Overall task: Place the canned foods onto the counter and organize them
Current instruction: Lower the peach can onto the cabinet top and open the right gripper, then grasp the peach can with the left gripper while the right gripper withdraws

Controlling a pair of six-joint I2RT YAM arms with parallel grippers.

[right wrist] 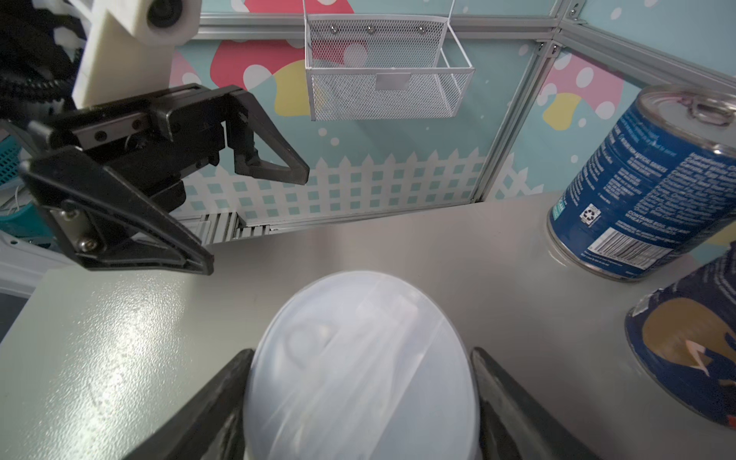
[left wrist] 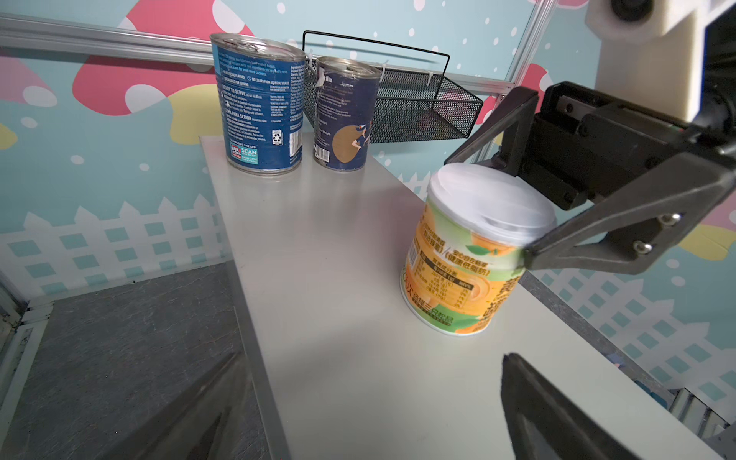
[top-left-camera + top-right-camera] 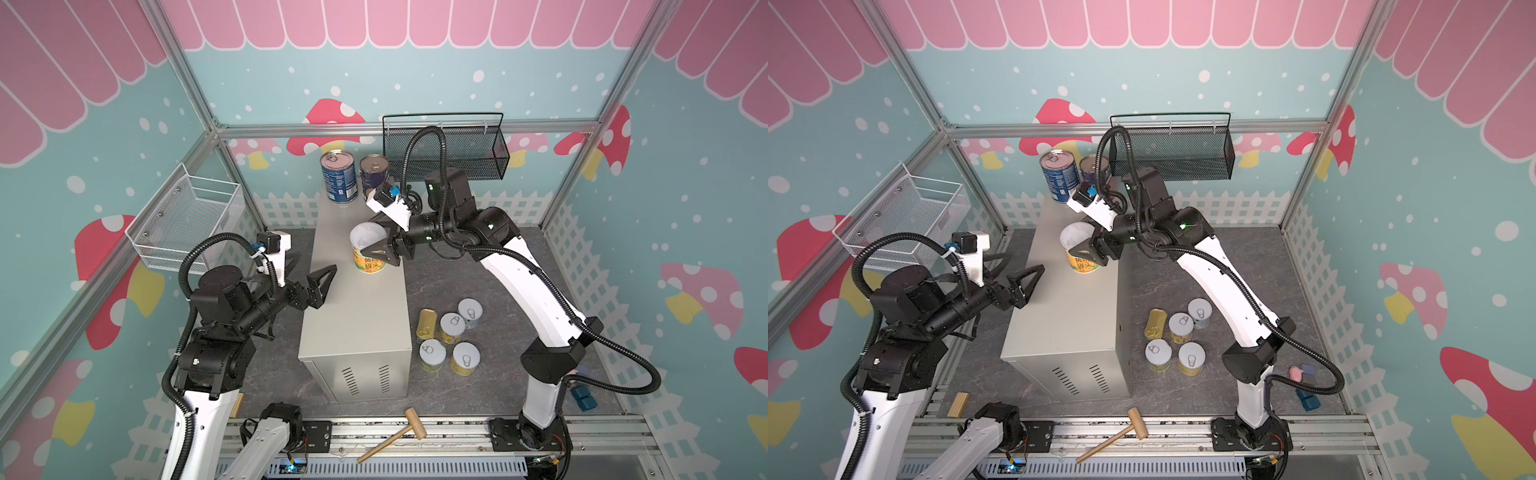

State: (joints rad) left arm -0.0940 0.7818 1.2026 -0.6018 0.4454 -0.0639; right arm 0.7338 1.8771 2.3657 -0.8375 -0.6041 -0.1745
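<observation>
A short yellow-green can (image 3: 368, 249) (image 2: 466, 255) with a pale lid stands on the beige counter (image 3: 357, 324) near its right edge. My right gripper (image 3: 376, 241) (image 1: 360, 398) straddles it, fingers close on both sides; contact is unclear. At the counter's far end stand a blue can (image 3: 338, 176) and a navy can (image 3: 374, 170). My left gripper (image 3: 309, 272) (image 2: 358, 398) hovers wide open and empty over the counter's left edge. Several short cans (image 3: 452, 324) and a flat gold tin (image 3: 426, 326) sit on the floor to the right of the counter.
A black mesh basket (image 3: 457, 153) hangs on the back wall behind the right arm. On the left wall hangs a white wire basket (image 3: 191, 220). A wooden mallet (image 3: 399, 436) lies on the front rail. Blue blocks (image 3: 582, 399) rest at the right arm's base.
</observation>
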